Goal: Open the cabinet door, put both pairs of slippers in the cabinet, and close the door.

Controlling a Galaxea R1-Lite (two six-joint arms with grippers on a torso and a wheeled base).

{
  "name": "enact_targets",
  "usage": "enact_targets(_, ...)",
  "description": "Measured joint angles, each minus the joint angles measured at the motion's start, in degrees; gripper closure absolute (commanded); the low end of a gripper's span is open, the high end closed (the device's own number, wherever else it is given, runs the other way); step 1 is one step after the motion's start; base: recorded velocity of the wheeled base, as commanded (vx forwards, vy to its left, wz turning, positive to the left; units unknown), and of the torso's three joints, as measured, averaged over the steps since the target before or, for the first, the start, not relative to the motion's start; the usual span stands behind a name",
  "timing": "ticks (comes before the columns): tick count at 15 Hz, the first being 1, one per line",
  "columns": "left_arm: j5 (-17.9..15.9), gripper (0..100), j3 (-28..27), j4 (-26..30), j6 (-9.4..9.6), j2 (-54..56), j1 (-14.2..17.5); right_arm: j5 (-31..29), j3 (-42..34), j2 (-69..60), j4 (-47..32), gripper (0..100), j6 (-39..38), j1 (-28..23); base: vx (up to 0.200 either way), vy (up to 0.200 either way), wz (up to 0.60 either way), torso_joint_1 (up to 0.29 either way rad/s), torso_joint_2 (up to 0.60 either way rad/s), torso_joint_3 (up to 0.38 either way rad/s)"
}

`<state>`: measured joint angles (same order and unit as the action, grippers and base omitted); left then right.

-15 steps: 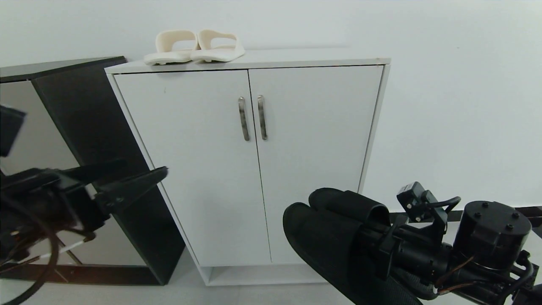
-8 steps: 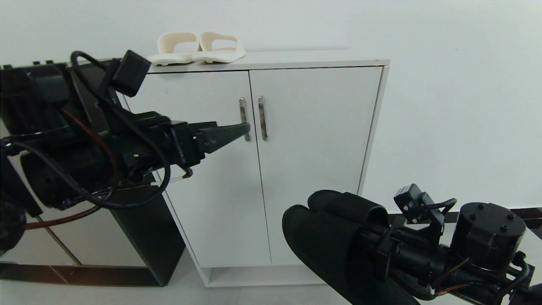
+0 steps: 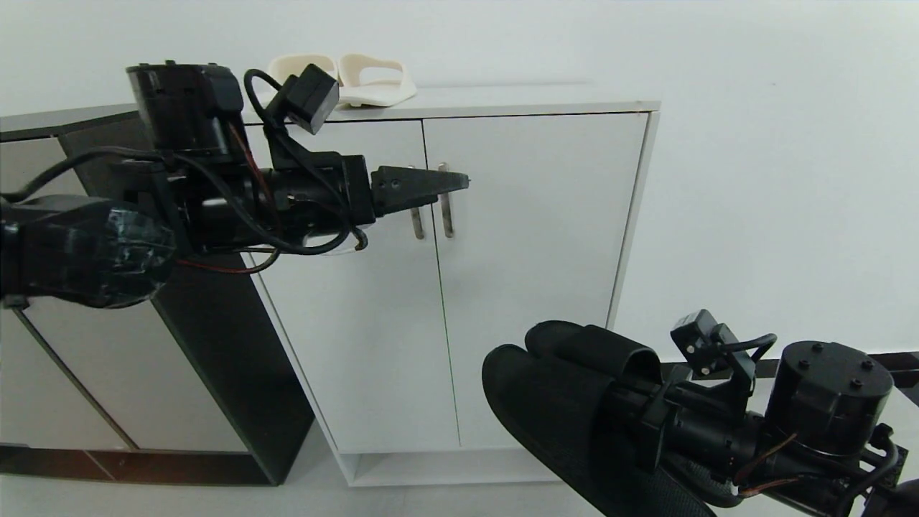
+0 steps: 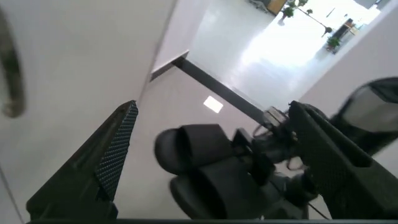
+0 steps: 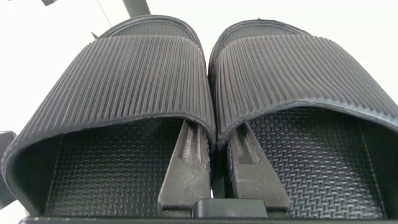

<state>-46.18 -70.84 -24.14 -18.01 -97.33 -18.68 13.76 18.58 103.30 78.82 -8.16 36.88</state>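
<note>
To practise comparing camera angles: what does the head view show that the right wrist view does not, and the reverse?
Head view adds the white cabinet, doors closed, cream slippers on top, and the open left gripper at its handles. Right wrist view adds the fingers of the right gripper, one inside each slipper under the strap. Shared: the black slippers it grips.
</note>
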Motion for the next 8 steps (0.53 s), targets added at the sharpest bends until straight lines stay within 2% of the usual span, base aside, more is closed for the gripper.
enact_targets(1,2.33,0,-1.4,-0.02,0.33,-1.54,0.32,0.0,0.05,0.0,0.0,100,-0.02,-0.13,0.0,0.0,0.0,0.0,0.0,0.0)
enact_targets(3,7.18,0,-3.63,-0.05,2.95,-4.38,0.46,0.0,0.11,0.02,0.0,100,-0.05,-0.37,0.0,0.0,0.0,0.0,0.0,0.0)
enact_targets(4,8.66,0,-4.96,-0.05,3.47,-5.84,0.46,0.0,0.13,0.04,0.0,100,-0.05,-0.37,0.0,0.0,0.0,0.0,0.0,0.0)
enact_targets(8,10.48,0,-8.37,-0.02,3.69,-9.58,0.55,0.02,0.16,0.04,0.0,100,-0.05,-0.41,0.0,0.0,0.0,0.0,0.0,0.0)
